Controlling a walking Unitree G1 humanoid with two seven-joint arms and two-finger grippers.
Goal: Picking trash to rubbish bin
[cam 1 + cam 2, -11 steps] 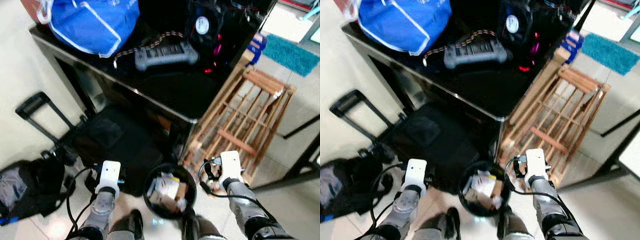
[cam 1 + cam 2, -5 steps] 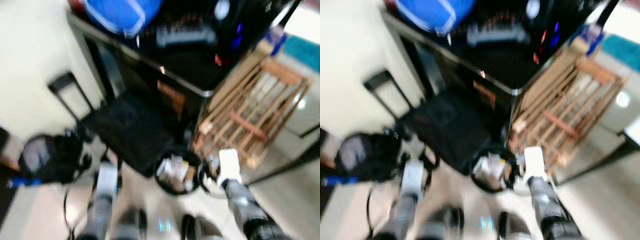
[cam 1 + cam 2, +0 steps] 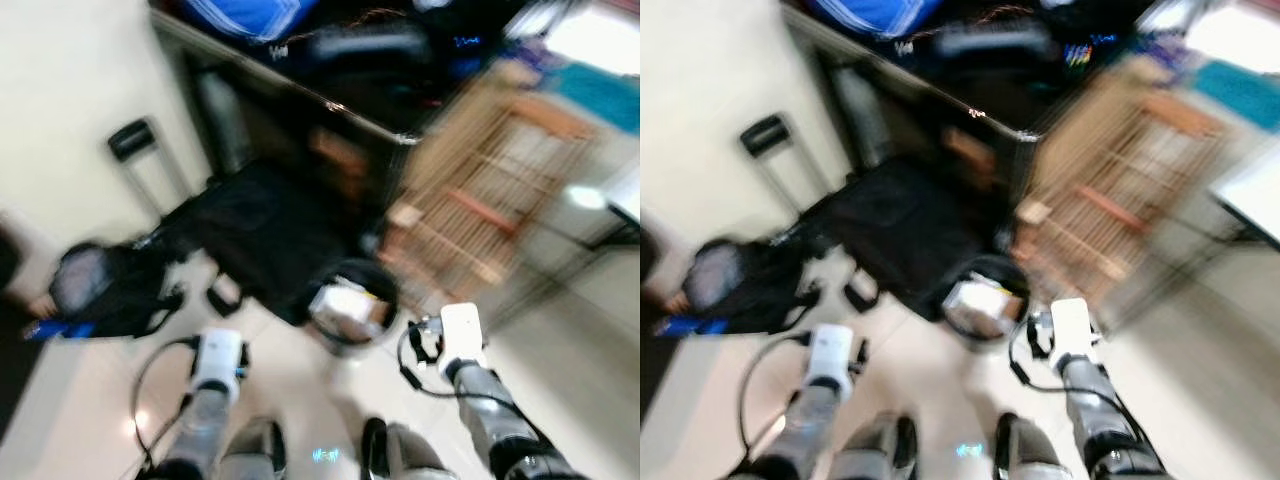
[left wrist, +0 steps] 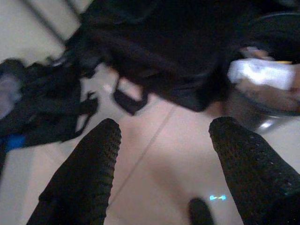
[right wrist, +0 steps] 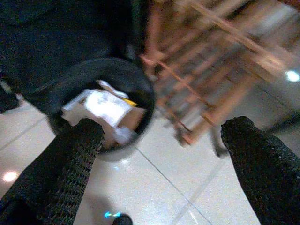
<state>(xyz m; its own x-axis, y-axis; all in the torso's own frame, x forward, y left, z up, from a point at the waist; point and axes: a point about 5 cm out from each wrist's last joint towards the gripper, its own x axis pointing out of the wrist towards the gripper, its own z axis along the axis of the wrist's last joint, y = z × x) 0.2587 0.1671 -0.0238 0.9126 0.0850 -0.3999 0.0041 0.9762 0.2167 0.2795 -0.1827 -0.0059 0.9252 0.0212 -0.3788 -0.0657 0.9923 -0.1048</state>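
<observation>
A round black rubbish bin (image 3: 378, 283) stands on the pale tiled floor just ahead of my feet, in front of the black table. White paper and brown cardboard trash (image 3: 343, 305) fill it. My left gripper (image 4: 166, 126) hangs low over the floor to the bin's left, open with nothing between its fingers. My right gripper (image 5: 164, 126) hangs beside the bin (image 5: 140, 89) on its right, open and empty as well. The head views are blurred.
A black table (image 3: 330, 100) carries a blue bag (image 3: 245, 15). A black suitcase (image 3: 265, 235) lies under it, and a dark backpack (image 3: 100, 295) sits on the floor at left. A wooden slatted rack (image 3: 480, 190) leans at right. Bare tiles lie around my feet (image 3: 375, 455).
The whole picture has shifted and blurred, so the camera moved. The bin now lies farther ahead of my feet. Both grippers still hang low and empty.
</observation>
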